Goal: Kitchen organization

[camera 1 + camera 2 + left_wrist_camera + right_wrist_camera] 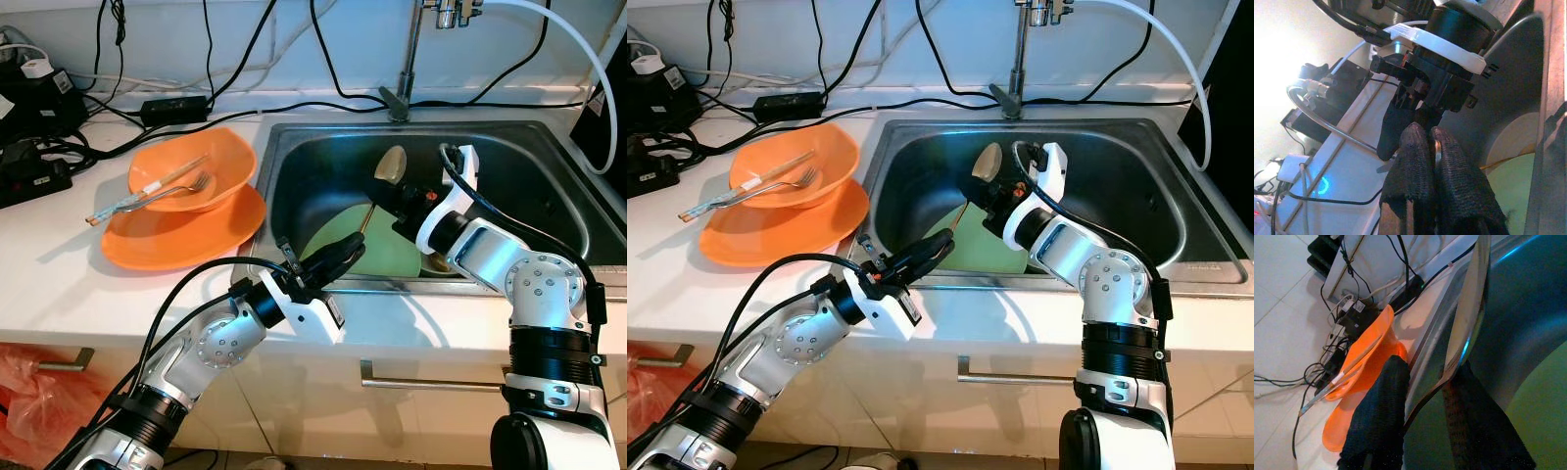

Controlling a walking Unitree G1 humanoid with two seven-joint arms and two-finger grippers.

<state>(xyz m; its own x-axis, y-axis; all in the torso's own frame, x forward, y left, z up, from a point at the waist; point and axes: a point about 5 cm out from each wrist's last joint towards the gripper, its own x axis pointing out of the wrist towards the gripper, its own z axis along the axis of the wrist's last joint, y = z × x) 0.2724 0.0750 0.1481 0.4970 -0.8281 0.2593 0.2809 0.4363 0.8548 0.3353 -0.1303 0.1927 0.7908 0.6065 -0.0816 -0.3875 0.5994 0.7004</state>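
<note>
A metal spoon with a thin golden handle stands tilted in the steel sink, over a pale green plate lying on the sink floor. My right gripper reaches down into the sink and is open around the spoon; in the right wrist view the spoon shows edge-on between the black fingers. My left gripper hovers over the sink's front rim, pointing toward the plate, its fingers pressed together on the tip of the spoon's handle. On the counter to the left, an orange bowl holds a fork and chopsticks, stacked on an orange plate.
A faucet rises behind the sink with a white hose at the right. Black cables, a power adapter and dark devices crowd the back left of the counter. Drawer handles run below the counter front; an orange bag hangs low left.
</note>
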